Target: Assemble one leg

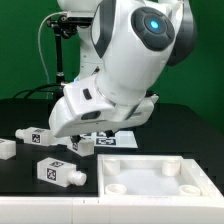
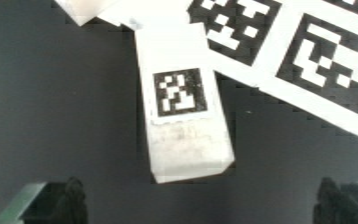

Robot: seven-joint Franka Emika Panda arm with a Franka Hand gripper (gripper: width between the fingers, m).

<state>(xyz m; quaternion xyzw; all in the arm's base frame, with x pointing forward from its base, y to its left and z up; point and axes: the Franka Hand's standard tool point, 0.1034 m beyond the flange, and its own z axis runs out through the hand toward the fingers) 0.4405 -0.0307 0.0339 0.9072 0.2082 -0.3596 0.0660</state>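
Beneath the spread jaws, leg (image 2: 190, 150); black-and-white square tag (image 2: 178, 92)

Exterior view faces the arm (image 1: 125, 60) closely, just above the table (image 1: 25, 115). Wrist view looks down at a slant, near a leg (image 2: 181, 110); both show the marker board (image 2: 318, 55).

Short white leg (image 2: 181, 115) w/ b&w tag (image 2: 178, 92) facing up, flat on dark table (image 2: 51, 120).
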